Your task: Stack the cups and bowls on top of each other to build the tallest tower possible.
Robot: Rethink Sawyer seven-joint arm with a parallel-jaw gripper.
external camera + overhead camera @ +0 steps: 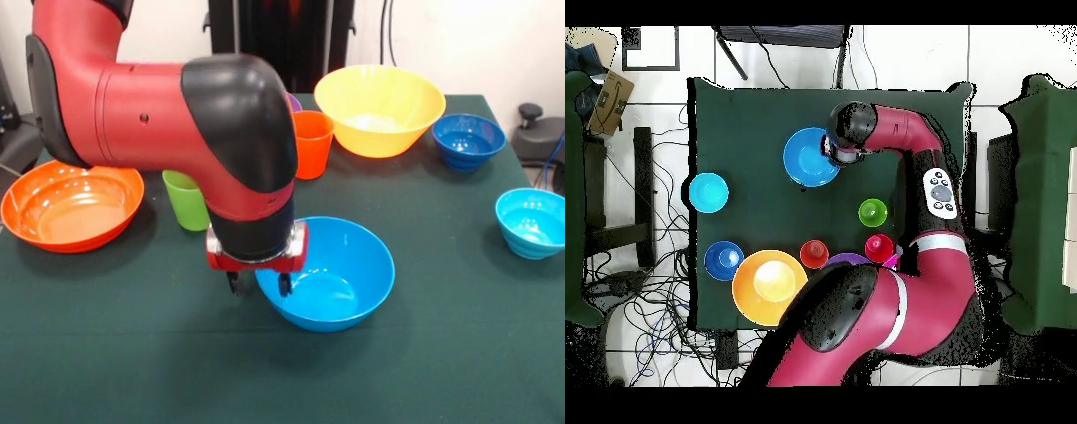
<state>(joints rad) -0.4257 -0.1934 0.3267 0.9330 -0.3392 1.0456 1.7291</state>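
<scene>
My gripper hangs low over the left rim of the large blue bowl. One finger is inside the bowl and one is outside, with the jaws apart. In the overhead view the gripper is at the blue bowl's right rim. The green cup, orange cup, yellow bowl, orange bowl, small dark blue bowl and small cyan bowl stand apart on the table. The overhead view shows the red cup and the purple bowl. No tower stands.
The green table holds everything. A sliver of pink shows next to the purple bowl, mostly under my arm. The arm hides the orange bowl from above. Cables and chairs lie around the table.
</scene>
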